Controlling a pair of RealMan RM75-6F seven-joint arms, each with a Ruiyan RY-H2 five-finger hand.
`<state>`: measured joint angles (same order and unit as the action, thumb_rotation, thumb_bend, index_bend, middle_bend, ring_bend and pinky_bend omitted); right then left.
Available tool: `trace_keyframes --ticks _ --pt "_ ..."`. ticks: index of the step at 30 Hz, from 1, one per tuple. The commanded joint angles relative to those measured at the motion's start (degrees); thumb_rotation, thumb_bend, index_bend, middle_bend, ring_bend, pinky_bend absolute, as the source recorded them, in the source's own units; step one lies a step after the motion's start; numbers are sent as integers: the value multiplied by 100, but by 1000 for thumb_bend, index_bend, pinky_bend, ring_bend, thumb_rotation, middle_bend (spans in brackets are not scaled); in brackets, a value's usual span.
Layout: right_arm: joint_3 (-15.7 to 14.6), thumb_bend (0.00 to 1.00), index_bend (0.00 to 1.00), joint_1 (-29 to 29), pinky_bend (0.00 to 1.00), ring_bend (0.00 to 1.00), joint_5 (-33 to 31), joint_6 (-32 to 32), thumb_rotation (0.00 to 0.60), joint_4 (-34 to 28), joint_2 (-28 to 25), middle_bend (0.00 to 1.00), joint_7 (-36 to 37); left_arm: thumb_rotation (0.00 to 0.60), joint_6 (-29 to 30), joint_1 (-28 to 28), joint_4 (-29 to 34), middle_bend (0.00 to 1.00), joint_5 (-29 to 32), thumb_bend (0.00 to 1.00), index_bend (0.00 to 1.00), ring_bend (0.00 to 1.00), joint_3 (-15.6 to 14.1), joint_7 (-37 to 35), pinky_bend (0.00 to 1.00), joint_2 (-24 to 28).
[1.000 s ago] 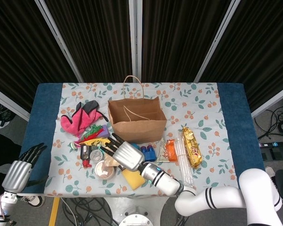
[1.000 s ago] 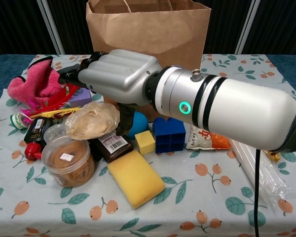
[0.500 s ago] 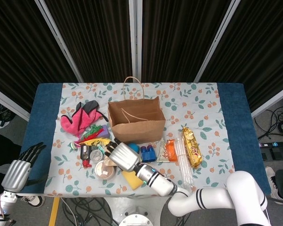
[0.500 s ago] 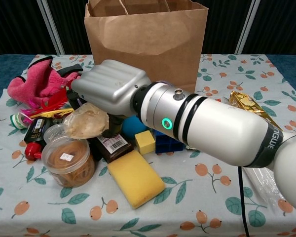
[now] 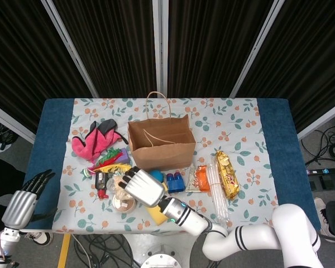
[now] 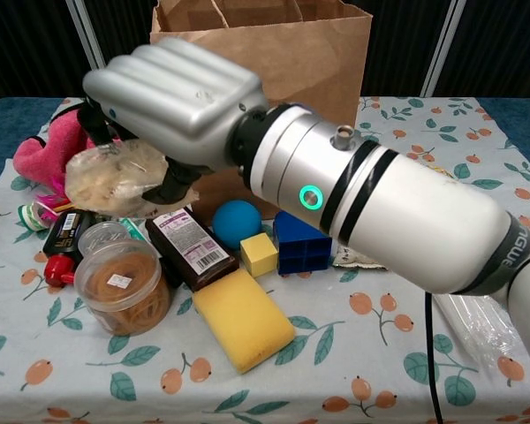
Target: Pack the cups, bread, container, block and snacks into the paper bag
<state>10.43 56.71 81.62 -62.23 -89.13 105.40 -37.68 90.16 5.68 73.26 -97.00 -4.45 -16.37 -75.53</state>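
- The right hand [image 6: 172, 102] grips a wrapped bread roll [image 6: 115, 181] from above, fingers curled around its clear wrapper, and holds it lifted off the pile near the table's front-left part; I judge this height is meant to clear the bag's rim.
- The paper bag [image 5: 160, 143] stands upright and open-mouthed at the table's middle, just behind the clutter, so the bread has only a short way to travel up and over.
- Below the bread sit a clear round container [image 6: 124, 287] of rubber bands and a small lidded cup [image 6: 103, 237], touching each other near the front-left edge.
- A yellow sponge block [image 6: 242, 318] lies flat at the front edge; a dark labelled snack packet [image 6: 187, 251] leans on it, with a blue ball [image 6: 237, 221], small yellow cube [image 6: 260, 253] and blue toy brick [image 6: 302, 245] in front of the bag.
- A gold snack bar [image 5: 226, 175] and orange packet [image 5: 201, 178] lie toward the right side.
- The left hand [image 5: 23, 200] hangs off the table's left edge, fingers spread and holding nothing.
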Motion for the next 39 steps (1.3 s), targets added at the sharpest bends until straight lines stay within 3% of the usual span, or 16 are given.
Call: trace_keyframes --ticks 1,10,15,18,22,26,32,39 --pt "196 257 707 6 535 492 360 -249 600 -467 -243 585 30 600 7 -5 41 175 -16 193 136 135 -11 31 244 20" --pt "1314 273 739 169 556 509 840 -701 600 -1664 -916 605 -275 600 28 4 155 175 -89 194 136 135 -31 156 244 42" --pt "2091 275 742 102 560 513 642 -946 600 -2065 -1470 609 -465 600 24 24 204 175 -92 194 136 135 -15 165 244 81" --pt "2370 275 742 -66 560 513 376 -1077 600 -2133 -1817 608 -400 600 -2 55 230 175 -123 193 136 135 -19 181 244 85" --pt "2384 277 744 -392 560 514 136 -1298 600 -2055 -2136 610 -176 600 -54 109 261 175 -177 195 136 135 -31 220 245 79" --pt "2124 279 745 -724 560 513 -183 -1396 600 -1818 -2271 610 232 600 -96 153 298 175 -200 193 136 135 -30 261 244 86" --pt "1726 284 745 -944 560 513 -603 -1336 600 -1513 -2143 609 788 600 -138 186 343 175 -193 194 136 134 -24 313 244 101" --pt "1528 281 747 -919 560 513 -779 -1243 600 -1304 -1972 605 992 600 -149 176 353 175 -148 194 136 135 -28 309 244 121"
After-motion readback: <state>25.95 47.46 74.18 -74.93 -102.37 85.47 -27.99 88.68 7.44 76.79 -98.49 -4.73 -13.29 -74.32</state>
